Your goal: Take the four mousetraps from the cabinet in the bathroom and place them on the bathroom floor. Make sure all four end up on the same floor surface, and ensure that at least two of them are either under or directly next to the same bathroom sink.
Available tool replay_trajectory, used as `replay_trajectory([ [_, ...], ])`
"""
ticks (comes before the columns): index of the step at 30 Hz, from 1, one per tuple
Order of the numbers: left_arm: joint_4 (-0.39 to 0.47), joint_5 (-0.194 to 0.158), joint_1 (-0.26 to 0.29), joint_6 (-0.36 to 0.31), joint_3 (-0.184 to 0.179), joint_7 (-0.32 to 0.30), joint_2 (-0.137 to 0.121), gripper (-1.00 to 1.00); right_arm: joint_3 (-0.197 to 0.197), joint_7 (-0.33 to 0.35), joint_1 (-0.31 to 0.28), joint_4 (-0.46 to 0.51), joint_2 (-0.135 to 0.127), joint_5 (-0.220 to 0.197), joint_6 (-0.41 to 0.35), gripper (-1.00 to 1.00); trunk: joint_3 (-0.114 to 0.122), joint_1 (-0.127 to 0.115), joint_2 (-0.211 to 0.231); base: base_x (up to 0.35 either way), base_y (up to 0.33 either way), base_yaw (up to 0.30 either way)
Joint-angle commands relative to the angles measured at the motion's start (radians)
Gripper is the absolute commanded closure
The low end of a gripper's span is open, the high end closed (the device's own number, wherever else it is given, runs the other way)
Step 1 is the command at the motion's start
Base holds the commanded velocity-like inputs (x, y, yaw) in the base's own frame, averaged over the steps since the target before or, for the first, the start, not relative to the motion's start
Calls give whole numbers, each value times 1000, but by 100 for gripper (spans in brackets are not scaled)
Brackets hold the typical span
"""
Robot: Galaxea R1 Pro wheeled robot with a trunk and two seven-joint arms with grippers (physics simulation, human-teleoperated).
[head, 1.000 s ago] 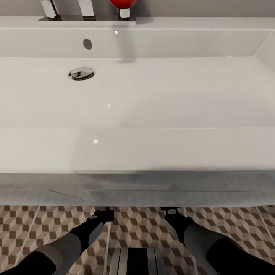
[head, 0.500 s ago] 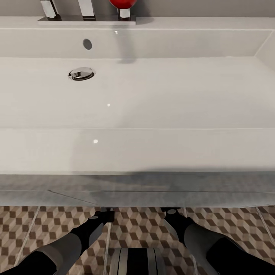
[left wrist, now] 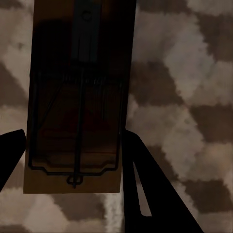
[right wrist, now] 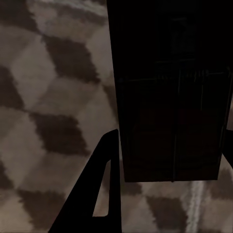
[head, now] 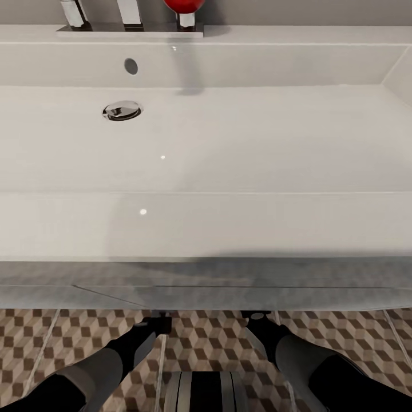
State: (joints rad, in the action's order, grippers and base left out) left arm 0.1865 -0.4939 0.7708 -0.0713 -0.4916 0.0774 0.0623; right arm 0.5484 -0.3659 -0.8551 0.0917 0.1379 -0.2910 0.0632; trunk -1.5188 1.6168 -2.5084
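In the head view the robot stands close against the wide white rectangular sink [head: 206,143], with its chrome drain [head: 122,110] and the red ball [head: 183,6] at the tap, and both dark arms reach down under the front edge of the basin toward the bathroom floor of brown, beige and white cube-pattern tiles [head: 34,343]. On the left, the left gripper [left wrist: 73,160] has its two black fingers standing at either long side of a small flat tan wooden mousetrap with dark wire fittings [left wrist: 77,102]; the fingers look to be touching or just beside the board's edges, but I cannot tell whether they clench it or have let it go, and also not whether the board already lies on the tiles. On the right, the right gripper [right wrist: 170,160] shows the same: a second mousetrap, a flat board in deep shadow [right wrist: 170,92], sits between one black finger [right wrist: 97,189] and the other at the picture's edge, the hold again unclear. I judge these boards light, stiff and thin. The wire parts look delicate and could snag, so the long wooden edges are the safest place for a hold, with only gentle pressure.
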Motion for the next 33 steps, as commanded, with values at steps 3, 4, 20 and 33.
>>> replay_trajectory([
  [3,0,-8,7,-19,-9,7,0,100,7,-1,-1,-2,1,-13,3,100,-1,0,0,0,0,0],
  [4,0,-8,9,-25,-9,7,0,100,7,-1,-1,-2,1,-13,0,100,-1,0,0,0,0,0],
  [20,-2,-11,20,-60,-9,7,5,100,7,-6,-3,11,0,-19,-148,100,-1,0,0,0,0,0],
  [33,-2,-11,21,-59,-9,7,5,100,7,-8,-2,29,6,-18,-146,100,-1,0,0,0,0,0],
])
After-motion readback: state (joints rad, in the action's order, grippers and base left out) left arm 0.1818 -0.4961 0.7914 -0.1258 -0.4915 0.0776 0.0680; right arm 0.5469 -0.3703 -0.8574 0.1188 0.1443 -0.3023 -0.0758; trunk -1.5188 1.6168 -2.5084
